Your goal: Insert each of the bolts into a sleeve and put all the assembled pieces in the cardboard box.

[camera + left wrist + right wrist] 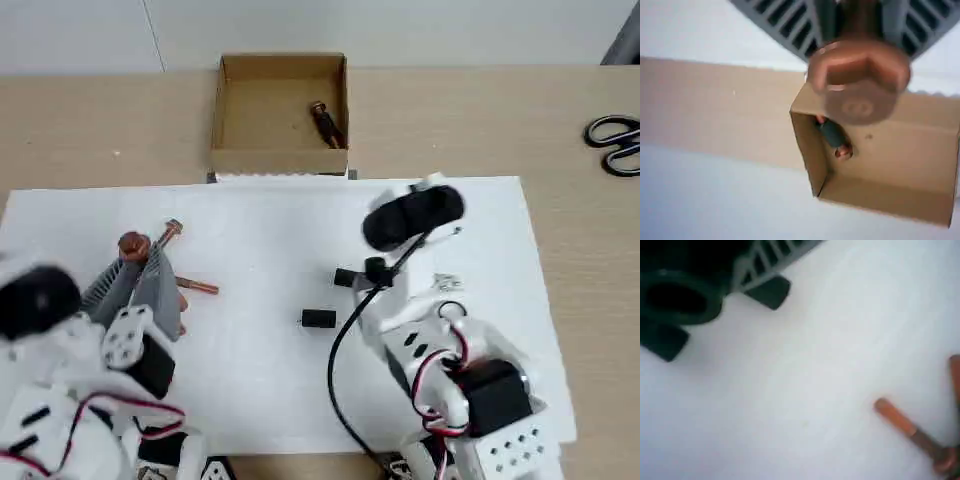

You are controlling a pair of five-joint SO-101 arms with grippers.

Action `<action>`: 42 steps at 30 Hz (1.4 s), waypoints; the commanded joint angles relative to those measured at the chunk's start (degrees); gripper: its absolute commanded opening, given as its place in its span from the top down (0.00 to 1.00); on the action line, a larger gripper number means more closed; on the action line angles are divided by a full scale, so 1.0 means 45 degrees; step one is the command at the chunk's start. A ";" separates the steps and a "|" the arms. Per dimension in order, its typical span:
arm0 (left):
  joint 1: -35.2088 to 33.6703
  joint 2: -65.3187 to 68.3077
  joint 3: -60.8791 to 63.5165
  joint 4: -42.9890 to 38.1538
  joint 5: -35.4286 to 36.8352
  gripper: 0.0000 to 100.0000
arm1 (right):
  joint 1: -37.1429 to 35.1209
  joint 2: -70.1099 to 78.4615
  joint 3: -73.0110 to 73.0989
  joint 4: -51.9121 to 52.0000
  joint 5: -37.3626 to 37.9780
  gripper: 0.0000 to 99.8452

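Note:
My left gripper (pixel 137 262) is shut on a copper bolt (pixel 133 243) at the left of the white sheet; the bolt's hexagonal head (pixel 860 85) sticks out past the grey fingers (pixel 780 20). Three more bolts lie beside it, one (pixel 168 232) just behind and two (pixel 196 286) to its right. My right gripper (pixel 378 270) is shut on a black sleeve (pixel 677 297), held low over the sheet's middle. Two loose sleeves (pixel 345 277) (pixel 318 319) rest close by. The cardboard box (pixel 228 110) at the back holds one assembled piece (pixel 326 123).
Scissors (pixel 615 142) lie at the far right on the wooden table. A white paper sheet (pixel 260 220) covers the work area in front of the box. The right arm's black cable (pixel 335 370) loops over the sheet.

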 commanded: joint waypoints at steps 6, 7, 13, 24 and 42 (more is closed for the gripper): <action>0.1621 -0.3458 0.3194 -0.0840 0.0274 0.99 | -0.2413 -0.0147 -0.0059 -0.1416 0.0078 1.00; 0.1895 -0.3868 0.3487 -0.0899 0.0527 0.99 | -0.2686 -0.0147 -0.0059 -0.1553 0.0098 1.00; 0.2403 -0.4122 0.4171 -0.1035 0.1778 0.99 | -0.3722 -0.0147 -0.0039 -0.1768 0.0117 0.99; 0.3653 -0.4083 0.4249 -0.1035 0.3341 0.99 | -0.5109 -0.3526 0.1387 -0.0498 0.0156 1.00; 0.5021 -0.4063 0.5402 -0.2930 0.3302 0.99 | -0.5402 -0.8313 0.6173 -0.2139 0.2501 1.00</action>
